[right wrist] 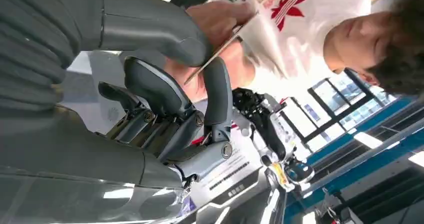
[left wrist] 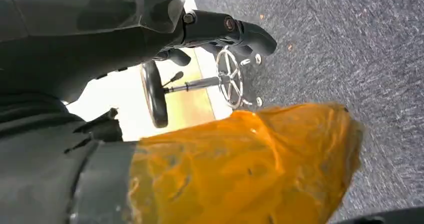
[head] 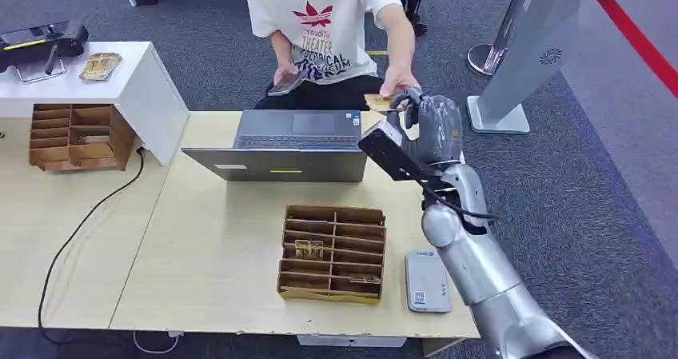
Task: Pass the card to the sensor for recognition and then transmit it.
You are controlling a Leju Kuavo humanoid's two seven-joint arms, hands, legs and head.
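Right hand [head: 428,119] is raised past the far edge of the table [head: 216,247], pinching the card [head: 377,101] between thumb and a finger. Right wrist view confirms it: card [right wrist: 220,47] edge-on, clamped between thumb [right wrist: 165,34] and a dark finger. The person's hand [head: 397,83] is on the card's far side, also touching it. The person's other hand holds a phone [head: 285,84].

Left hand [left wrist: 220,32]: hangs over grey carpet beside a stool, fingers extended; nothing visible in them.

Containers:
- Cardboard divider tray [head: 333,253] on the table, near side of the right hand and left of its forearm. One slot holds a small gold-coloured item [head: 309,249], another sits in a front-row slot; contents too small to identify.
- Second cardboard rack [head: 77,137], well left of the hand, under a white shelf; slots look dark, contents unclear.

Card reader [head: 426,281] lies flat just beside the tray, under the right forearm. Laptop [head: 280,145] sits just left of the hand.
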